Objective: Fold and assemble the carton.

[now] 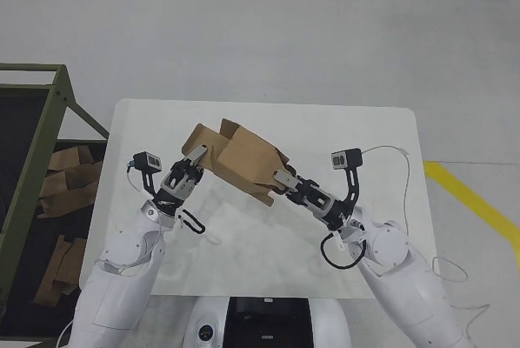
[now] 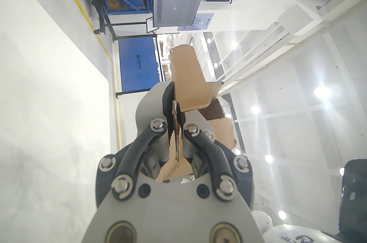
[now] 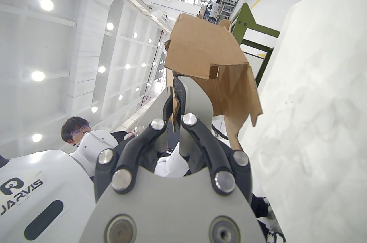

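A brown cardboard carton point(image 1: 243, 157) is held above the middle of the white table point(image 1: 364, 130), partly opened, flaps loose. My left gripper point(image 1: 193, 162) is shut on a flap at the carton's left end; in the left wrist view the flap point(image 2: 189, 75) sticks out past the fingers point(image 2: 169, 101), with my left gripper point(image 2: 175, 109) pinching its edge. My right gripper point(image 1: 282, 177) is shut on the carton's right edge. In the right wrist view the carton point(image 3: 206, 52) spreads out beyond my right gripper point(image 3: 173, 101), its open side toward the table.
A green metal frame point(image 1: 34, 165) stands off the table's left side, with several flat cardboard pieces point(image 1: 64, 178) on the dark surface inside it. A yellow floor line point(image 1: 477, 200) runs to the right of the table.
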Tool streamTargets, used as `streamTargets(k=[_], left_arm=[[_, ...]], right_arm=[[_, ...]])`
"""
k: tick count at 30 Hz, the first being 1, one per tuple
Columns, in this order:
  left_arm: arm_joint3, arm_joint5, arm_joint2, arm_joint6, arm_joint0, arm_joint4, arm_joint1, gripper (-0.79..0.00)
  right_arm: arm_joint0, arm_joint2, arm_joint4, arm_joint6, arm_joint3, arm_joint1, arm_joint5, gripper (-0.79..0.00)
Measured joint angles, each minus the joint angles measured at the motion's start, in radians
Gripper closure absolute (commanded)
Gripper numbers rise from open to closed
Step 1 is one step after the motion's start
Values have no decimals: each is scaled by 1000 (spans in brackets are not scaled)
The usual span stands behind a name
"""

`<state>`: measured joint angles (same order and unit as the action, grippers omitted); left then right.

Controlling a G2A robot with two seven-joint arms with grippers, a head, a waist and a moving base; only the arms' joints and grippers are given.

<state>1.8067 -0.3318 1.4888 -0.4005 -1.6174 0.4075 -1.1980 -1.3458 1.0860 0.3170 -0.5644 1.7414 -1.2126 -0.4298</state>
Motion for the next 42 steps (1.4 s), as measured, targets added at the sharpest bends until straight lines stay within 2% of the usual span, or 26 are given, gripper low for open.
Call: streamTargets(k=[18, 21, 23, 27, 28, 31, 35, 42], left_arm=[[-4, 15, 2, 6, 8, -7, -3, -15], [-4, 17, 1, 10, 9, -10, -4, -126], [-5, 19, 0, 12, 10, -10, -4, -259], [-8, 23, -1, 17, 12, -10, -5, -449], [-9, 23, -1, 18, 12, -11, -5, -523], [-9, 26, -2, 22, 12, -12, -6, -610], [-10, 24, -1, 29, 11, -14, -7, -785], [-9, 11, 28, 54, 14, -1, -8, -785]], right_arm=[[7, -7, 12, -5, 0, -7, -1, 0], [3, -3, 16, -9, 3, -6, -4, 0], [0, 1, 19, -13, 5, -6, -5, 0], [-5, 6, 24, -19, 9, -5, -9, 0], [-6, 6, 26, -21, 9, -5, -10, 0], [-7, 9, 32, -28, 8, -5, -13, 0], [-10, 13, 42, -37, 6, -5, -17, 0], [-14, 25, 63, -61, 4, -3, -23, 0]])
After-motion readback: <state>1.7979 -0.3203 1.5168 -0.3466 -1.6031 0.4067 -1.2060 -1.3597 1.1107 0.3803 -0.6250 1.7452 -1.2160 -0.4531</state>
